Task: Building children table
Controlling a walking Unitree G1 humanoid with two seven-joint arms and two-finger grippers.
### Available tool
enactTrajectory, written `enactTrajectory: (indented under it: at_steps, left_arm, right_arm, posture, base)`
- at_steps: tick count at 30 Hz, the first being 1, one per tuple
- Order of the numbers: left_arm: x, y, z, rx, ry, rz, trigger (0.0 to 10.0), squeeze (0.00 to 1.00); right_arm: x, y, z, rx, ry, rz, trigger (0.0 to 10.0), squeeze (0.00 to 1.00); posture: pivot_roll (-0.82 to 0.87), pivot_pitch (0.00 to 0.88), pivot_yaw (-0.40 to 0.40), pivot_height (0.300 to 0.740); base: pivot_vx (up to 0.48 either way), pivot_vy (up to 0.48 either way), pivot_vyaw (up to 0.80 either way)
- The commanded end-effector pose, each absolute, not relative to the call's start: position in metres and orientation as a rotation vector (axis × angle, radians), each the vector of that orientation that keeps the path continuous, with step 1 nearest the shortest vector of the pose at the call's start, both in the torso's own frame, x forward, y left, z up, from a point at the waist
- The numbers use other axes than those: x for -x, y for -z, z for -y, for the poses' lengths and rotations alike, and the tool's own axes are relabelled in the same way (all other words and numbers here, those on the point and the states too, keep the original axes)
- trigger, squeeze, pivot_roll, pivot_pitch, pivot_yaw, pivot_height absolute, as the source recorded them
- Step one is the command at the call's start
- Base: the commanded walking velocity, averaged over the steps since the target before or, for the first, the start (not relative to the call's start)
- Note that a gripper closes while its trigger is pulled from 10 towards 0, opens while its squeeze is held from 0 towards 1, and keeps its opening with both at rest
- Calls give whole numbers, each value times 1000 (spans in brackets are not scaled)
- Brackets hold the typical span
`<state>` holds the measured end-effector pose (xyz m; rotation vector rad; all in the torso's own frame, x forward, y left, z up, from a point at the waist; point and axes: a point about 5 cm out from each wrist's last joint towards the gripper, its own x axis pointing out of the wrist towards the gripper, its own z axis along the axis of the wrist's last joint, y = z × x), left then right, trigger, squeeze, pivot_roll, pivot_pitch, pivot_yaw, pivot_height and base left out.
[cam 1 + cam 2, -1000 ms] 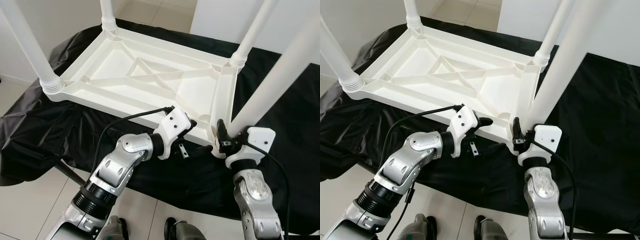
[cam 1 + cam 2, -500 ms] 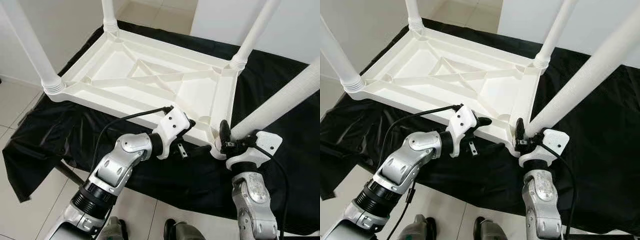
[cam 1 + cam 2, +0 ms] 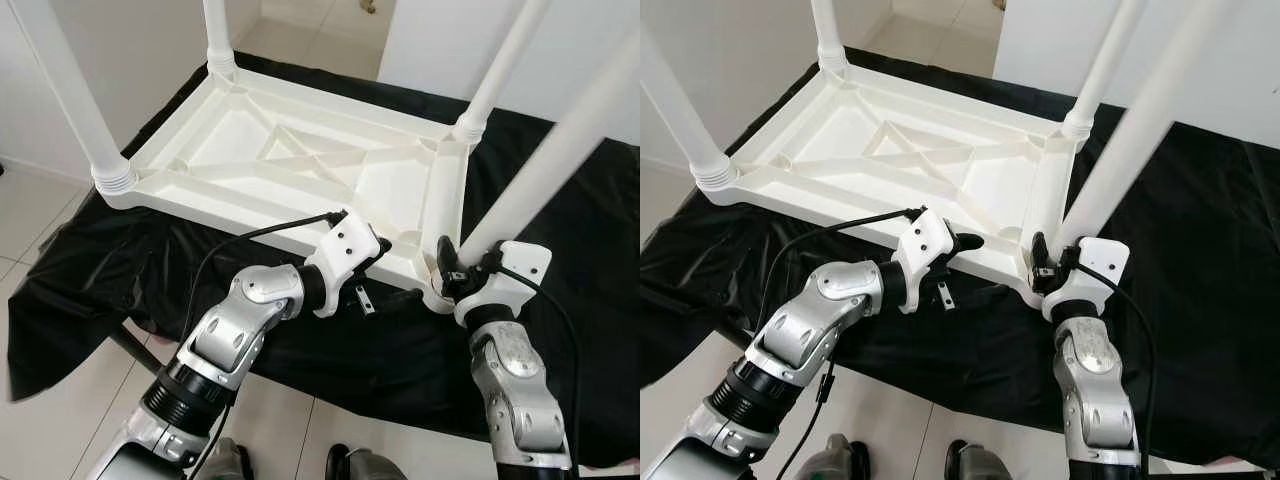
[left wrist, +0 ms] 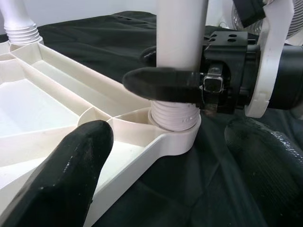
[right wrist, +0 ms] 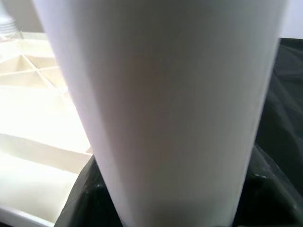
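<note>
Lying upside down on a black cloth [image 3: 90, 270], the white table [image 3: 300, 160] has three legs standing at its other corners. Head view: the right gripper [image 3: 450, 272] is clamped round the fourth leg [image 3: 545, 160] at the table's near right corner. Left wrist view: black fingers [image 4: 161, 81] pinch that leg just above its ribbed base — the left gripper [image 4: 165, 156] is spread open at the table's edge. Right wrist view: the leg fills the frame, table beside it.

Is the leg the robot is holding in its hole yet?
In. The leg's ribbed end sits in the table's corner socket, gripped by the right tool.
</note>
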<state>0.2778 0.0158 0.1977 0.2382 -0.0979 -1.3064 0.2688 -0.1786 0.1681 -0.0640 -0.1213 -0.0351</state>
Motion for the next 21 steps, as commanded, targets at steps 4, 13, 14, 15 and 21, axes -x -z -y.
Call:
enactTrajectory:
  at_steps: [4,13,14,15,21]
  left_arm:
    - [-277,-201,-15,-246,1305,108,10000,0]
    - [-277,-202,-16,-244,1298,109,10000,0]
    - [-277,-202,-16,-244,1299,109,10000,0]
    - [-277,-202,-16,-243,1300,109,10000,0]
    - [-278,-203,-15,-244,1305,111,10000,0]
  right_arm:
    - [-268,-142,182,126,14,-14,10000,0]
    - [-252,-136,190,129,75,62,10000,0]
    - [-251,-136,191,116,86,75,10000,0]
    - [-250,-136,192,106,92,80,10000,0]
    - [-249,-134,199,34,132,90,10000,0]
  posture:
    - [22,167,-55,740]
    - [19,175,-49,740]
    - [16,176,-48,740]
    - [16,176,-48,740]
    - [16,176,-45,740]
  base:
    - [0,0,0]
    - [0,0,0]
    - [0,0,0]
    - [0,0,0]
    - [0,0,0]
